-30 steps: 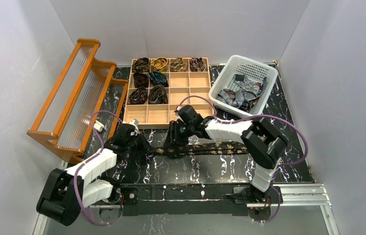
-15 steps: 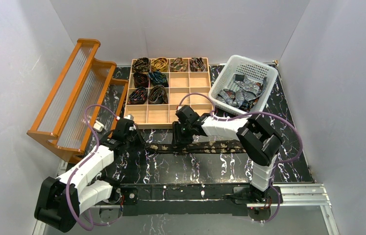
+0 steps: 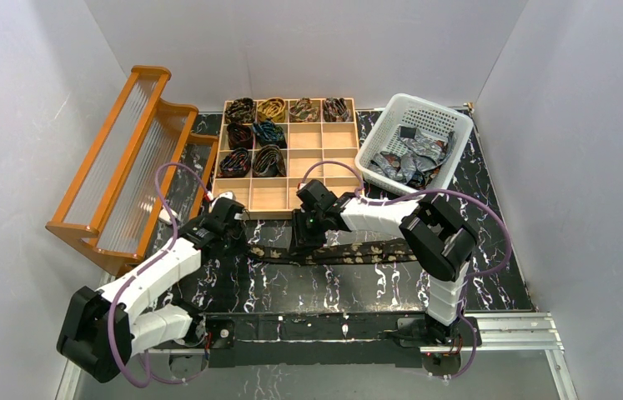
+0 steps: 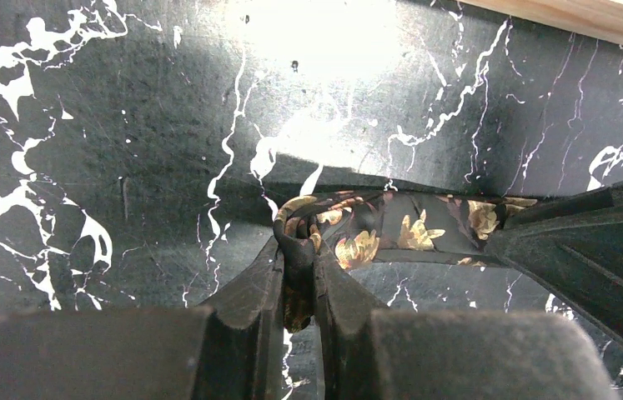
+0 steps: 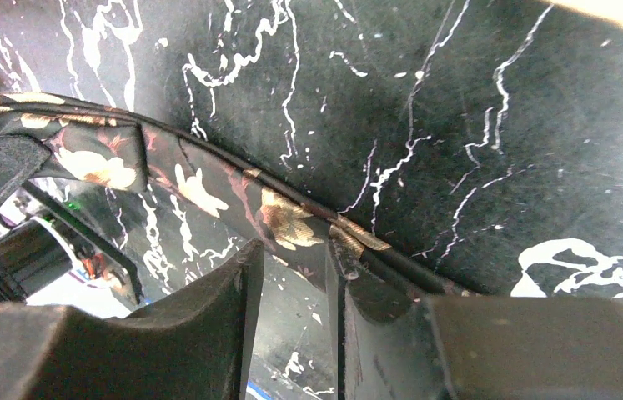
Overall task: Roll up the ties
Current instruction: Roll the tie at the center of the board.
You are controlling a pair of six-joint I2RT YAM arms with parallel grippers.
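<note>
On the black white-veined marble tabletop, a dark brown necktie w/ gold flower print is lying stretched left-to-right, just in front of the pale wooden grid tray. The left gripper is clamping the tie's left end. Its jaws are nearly together w/ fabric bunched betw. them, and that end is curled in a small loop. The right gripper is sitting over the strip further along, jaws a narrow gap apart. The tie is crossing at the tips and touching one finger, but can't tell whether it's pinched. Eight coiled ties are sitting in the tray's compartments: four in the far row, two in each of the next two rows, left side. Loose grey-silver ties are lying heaped in the white plastic basket at far right. An orange wooden rack w/ ribbed clear panels is standing at left.
</note>
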